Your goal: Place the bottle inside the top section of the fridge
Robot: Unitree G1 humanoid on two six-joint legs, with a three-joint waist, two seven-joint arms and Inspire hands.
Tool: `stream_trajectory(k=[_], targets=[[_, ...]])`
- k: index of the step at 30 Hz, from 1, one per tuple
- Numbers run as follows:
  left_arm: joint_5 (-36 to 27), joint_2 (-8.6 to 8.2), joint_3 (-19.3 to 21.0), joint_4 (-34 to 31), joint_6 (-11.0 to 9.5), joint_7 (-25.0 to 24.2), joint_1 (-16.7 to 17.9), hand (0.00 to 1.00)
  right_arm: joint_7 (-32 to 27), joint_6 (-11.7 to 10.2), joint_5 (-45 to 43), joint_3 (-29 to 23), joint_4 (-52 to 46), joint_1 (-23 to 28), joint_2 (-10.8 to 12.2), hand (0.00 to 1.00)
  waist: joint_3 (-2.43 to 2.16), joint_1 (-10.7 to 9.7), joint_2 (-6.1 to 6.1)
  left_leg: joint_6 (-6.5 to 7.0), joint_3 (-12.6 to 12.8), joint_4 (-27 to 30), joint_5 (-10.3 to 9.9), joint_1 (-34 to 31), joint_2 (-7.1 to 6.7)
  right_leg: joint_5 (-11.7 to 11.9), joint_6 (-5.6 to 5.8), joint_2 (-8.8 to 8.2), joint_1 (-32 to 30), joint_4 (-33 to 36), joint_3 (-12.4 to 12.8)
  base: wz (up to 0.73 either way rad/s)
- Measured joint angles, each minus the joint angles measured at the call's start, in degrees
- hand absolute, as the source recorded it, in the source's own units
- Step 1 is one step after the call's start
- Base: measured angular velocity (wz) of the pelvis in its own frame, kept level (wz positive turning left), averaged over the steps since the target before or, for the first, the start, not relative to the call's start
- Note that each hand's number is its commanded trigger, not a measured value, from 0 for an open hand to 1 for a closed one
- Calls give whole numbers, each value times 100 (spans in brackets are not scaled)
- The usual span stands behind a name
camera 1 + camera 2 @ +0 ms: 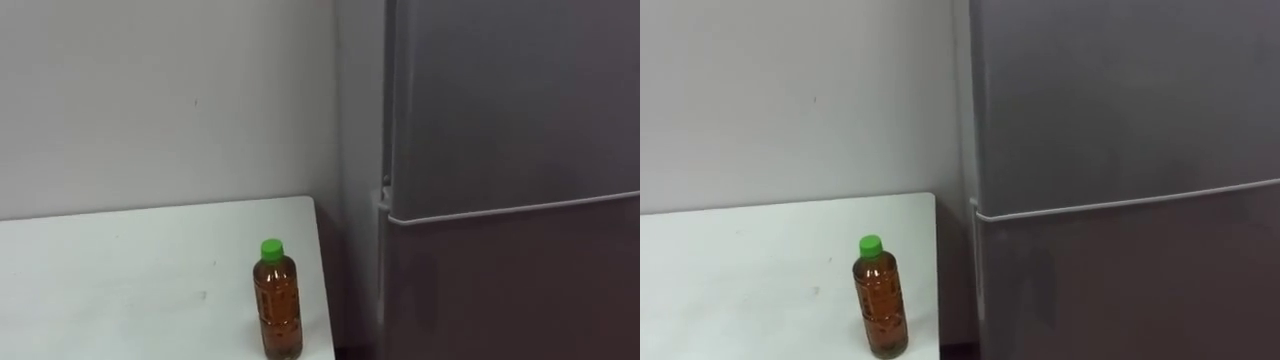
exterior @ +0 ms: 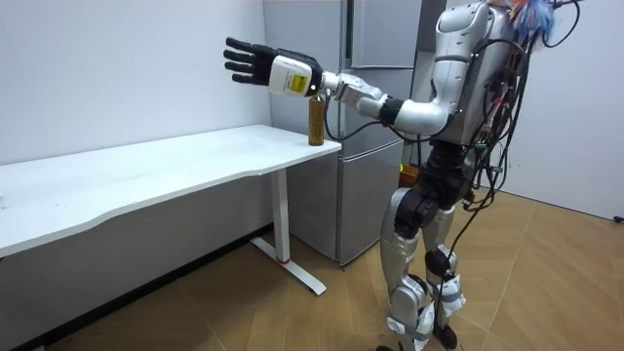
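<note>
- Bottle (image 1: 277,300): a clear plastic one with amber liquid and a green cap (image 1: 271,248), standing upright on the white bench (image 1: 120,280) close to the bench's front right corner.
- It stands alone; nothing touches it.
- The grey fridge (image 1: 500,120) stands just to the right of the bench, with a narrow gap between them. Its upper door (image 1: 510,100) and lower door (image 1: 510,290) are both closed, and a pale seam runs between them.
- A plain light wall (image 1: 150,100) rises behind the bench.
- In the room view the robot stands at the bench's end, in front of the fridge, with its left arm stretched out over the bench.
- The left hand (image 2: 255,62) is released, fingers straight and spread. It is higher than the bottle's cap, to the room view's left of the bottle and apart from it.
</note>
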Motion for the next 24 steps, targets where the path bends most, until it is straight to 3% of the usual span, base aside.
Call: stream_trajectory(k=[4, 12, 20, 24], targets=[[0, 1, -282, -41, 178, -353, -301, 0, 7, 57, 24, -3, 26, -8, 21, 0, 5, -74, -2, 0, 18, 3, 0, 28, -3, 5, 1, 3, 86, -35, 16, 0], [235, -9, -767, -34, 649, -1425, -792, 0, 59, 124, 44, -2, 267, -339, 119, 0, 70, -357, -46, 0, 9, -7, 0, 12, -1, 1, 5, 4, 69, -39, 17, 0], [251, -58, -1173, -45, 1212, -2302, -1126, 0, 177, 321, 42, 1, 262, -426, 92, 0, -5, -472, 17, 1, 132, -27, 2, 12, 5, 5, 0, 14, -36, -17, 168, -8], [238, -56, -1408, -44, 1357, -2389, -1425, 0, 237, 381, 55, 49, 266, -495, 94, 0, -7, -623, 28, 1, 146, -33, 2, 0, 5, 7, 0, 15, -33, -17, 179, -2]])
